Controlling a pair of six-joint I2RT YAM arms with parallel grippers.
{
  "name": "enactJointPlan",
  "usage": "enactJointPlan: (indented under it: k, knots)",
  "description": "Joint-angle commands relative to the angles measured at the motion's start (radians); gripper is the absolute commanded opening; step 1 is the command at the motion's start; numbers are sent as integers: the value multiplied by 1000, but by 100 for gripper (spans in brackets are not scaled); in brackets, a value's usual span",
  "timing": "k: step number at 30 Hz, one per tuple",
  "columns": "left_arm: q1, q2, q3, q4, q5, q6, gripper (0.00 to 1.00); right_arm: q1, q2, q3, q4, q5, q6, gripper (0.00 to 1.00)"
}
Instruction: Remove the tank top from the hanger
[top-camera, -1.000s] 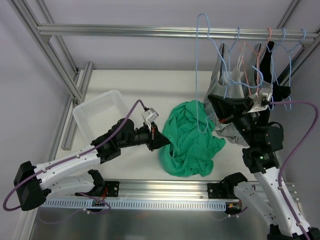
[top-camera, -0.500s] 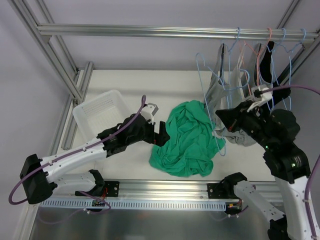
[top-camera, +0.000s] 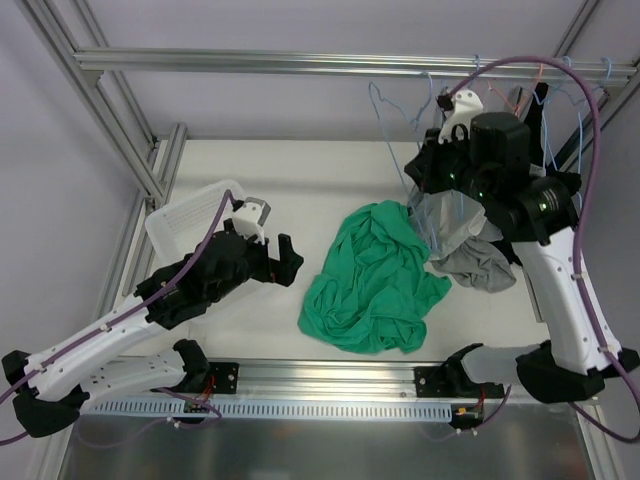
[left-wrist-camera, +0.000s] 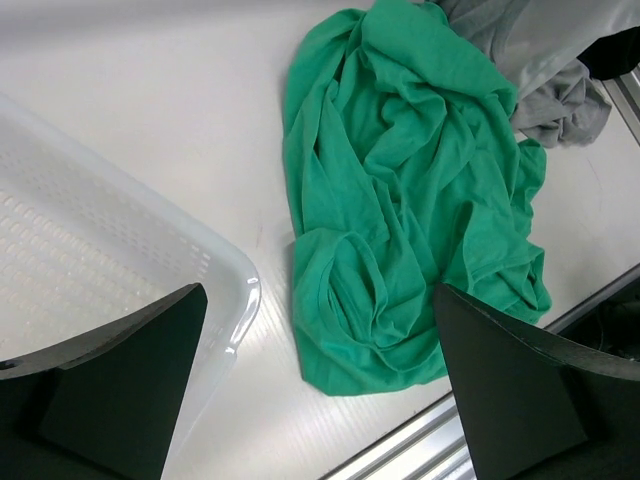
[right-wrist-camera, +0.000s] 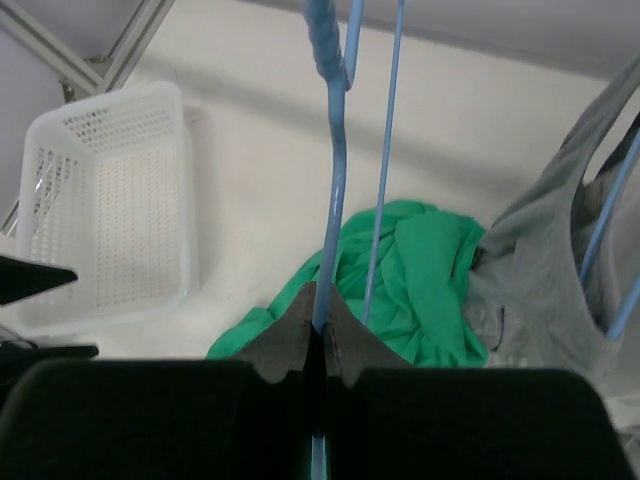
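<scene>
The green tank top lies crumpled on the table, off the hanger, and also fills the left wrist view. My left gripper hovers just left of it, open and empty; its fingers are well above the table. High at the back right, my right gripper is shut on the bare blue wire hanger. In the right wrist view the jaws pinch that hanger's wire, with the tank top on the table far below.
A white perforated basket stands at the table's left, close to my left gripper. A grey garment hangs from other hangers on the top rail and drapes beside the green top.
My left gripper opened, let go of the green top and drew back to the left. The right arm moved toward the rail with the blue hanger, now free of the top.
</scene>
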Motion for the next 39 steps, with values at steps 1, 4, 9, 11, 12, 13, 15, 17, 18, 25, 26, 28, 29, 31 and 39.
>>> enactJointPlan:
  k: [1, 4, 9, 11, 12, 13, 15, 17, 18, 25, 26, 28, 29, 31, 39]
  knots:
    - [-6, -42, -30, -53, -17, 21, 99, 60, 128, 202, -16, 140, -68, 0]
    - [-6, -66, -58, -56, 14, 28, 99, 84, 279, 388, -41, 184, -80, 0]
    - [-8, -76, -90, -56, 57, 21, 99, 86, 438, 549, -32, 229, -76, 0]
    - [-8, -74, -101, -58, 64, 18, 99, 84, 495, 578, -18, 212, -64, 0]
    - [-8, -71, -104, -58, 66, 15, 99, 84, 509, 578, -13, 209, -56, 0]
    - [-8, -69, -104, -56, 66, 14, 99, 86, 535, 574, -4, 214, -50, 0]
    - [-8, -65, -105, -54, 75, 8, 99, 86, 549, 559, 4, 220, -34, 0]
    - [-8, -62, -102, -54, 86, 5, 99, 84, 558, 530, 4, 218, -21, 0]
    - [-8, -60, -101, -56, 97, 5, 99, 86, 555, 514, 4, 217, -2, 0]
    - [-8, -17, -72, -53, 121, 15, 99, 103, 420, 250, 126, 234, 77, 0]
    - [-8, 3, -58, -51, 126, 18, 99, 101, 410, 240, 129, 226, 79, 4]
    - [-8, 26, -36, -38, 158, 26, 99, 103, 396, 223, 129, 194, 84, 31]
    - [-8, 47, -33, -25, 176, 43, 99, 101, 387, 213, 131, 182, 85, 45]
    - [-8, 69, -33, 48, 245, 75, 99, 103, 338, 175, 137, 169, 88, 69]
    - [-8, 370, 25, 274, 396, 109, 99, 103, -20, -69, 137, 177, 47, 99]
